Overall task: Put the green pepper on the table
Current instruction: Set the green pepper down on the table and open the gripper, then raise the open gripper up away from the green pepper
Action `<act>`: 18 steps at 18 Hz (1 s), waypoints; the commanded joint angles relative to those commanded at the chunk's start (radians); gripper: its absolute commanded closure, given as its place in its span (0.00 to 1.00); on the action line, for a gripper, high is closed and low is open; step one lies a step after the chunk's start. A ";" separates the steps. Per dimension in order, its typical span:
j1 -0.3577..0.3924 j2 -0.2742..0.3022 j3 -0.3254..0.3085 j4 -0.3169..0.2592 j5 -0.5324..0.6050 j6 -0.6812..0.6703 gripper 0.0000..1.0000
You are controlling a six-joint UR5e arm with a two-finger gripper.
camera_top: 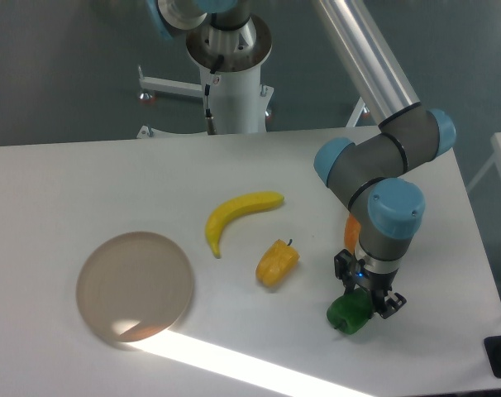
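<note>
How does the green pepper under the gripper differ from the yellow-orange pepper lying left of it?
The glossy dark-green pepper is rounded and lumpy; the yellow-orange pepper is longer and tapered. The green pepper sits between the fingers of the gripper; the yellow-orange pepper lies free, clear of the arm. The yellow-orange pepper shows a dark stem; the green pepper's top is hidden. Both are small and similar in size, at the white table.
</note>
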 joint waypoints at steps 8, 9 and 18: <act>0.000 0.002 0.002 0.002 -0.003 0.002 0.20; 0.002 0.003 0.003 0.002 -0.011 0.002 0.16; 0.003 0.035 0.009 0.000 -0.023 -0.005 0.00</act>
